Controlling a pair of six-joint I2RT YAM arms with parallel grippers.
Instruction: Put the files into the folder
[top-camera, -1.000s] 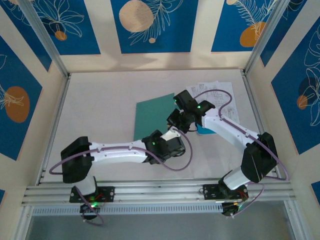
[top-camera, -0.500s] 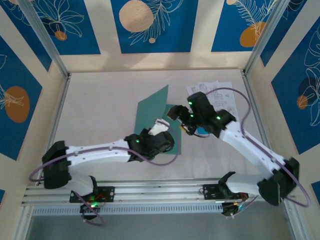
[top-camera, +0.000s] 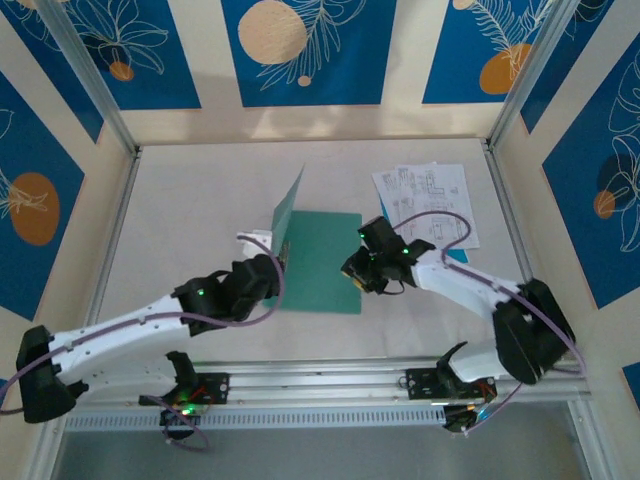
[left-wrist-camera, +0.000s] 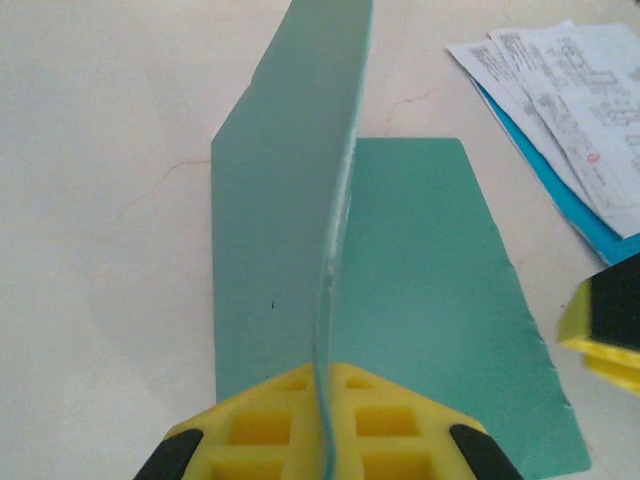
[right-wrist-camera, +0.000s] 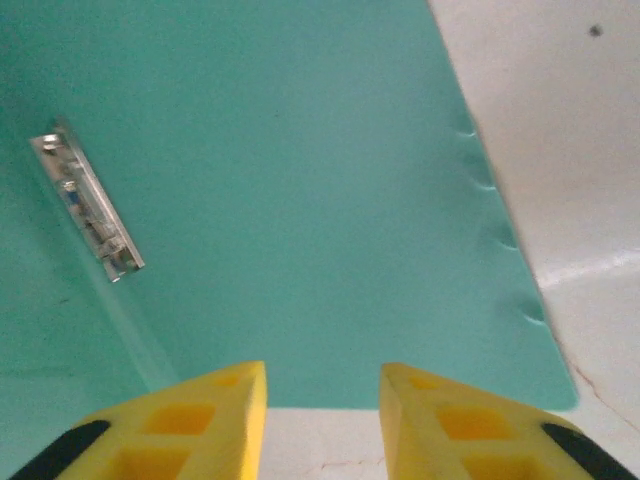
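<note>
The teal-green folder (top-camera: 322, 262) lies open in the middle of the table. Its front cover (top-camera: 291, 203) stands nearly upright, and my left gripper (top-camera: 268, 248) is shut on that cover's near edge (left-wrist-camera: 327, 375). The back panel (left-wrist-camera: 430, 300) lies flat, with a metal clip (right-wrist-camera: 88, 205) near the spine. My right gripper (top-camera: 353, 272) hovers open at the panel's right edge, its yellow fingers (right-wrist-camera: 205, 420) astride bare table and teal (right-wrist-camera: 300, 200). The files (top-camera: 425, 198), white printed sheets on a bright blue sheet (left-wrist-camera: 562, 188), lie at the back right, untouched.
Metal frame rails (top-camera: 300, 385) run along the near edge and up both sides of the white table (top-camera: 190, 210). Patterned blue and cream walls enclose it. My right gripper's yellow finger (left-wrist-camera: 608, 325) pokes in beside the flat panel.
My left gripper has swung the front cover up from flat to nearly upright, moving left and back. My right gripper has come nearer and down to the folder's right edge.
</note>
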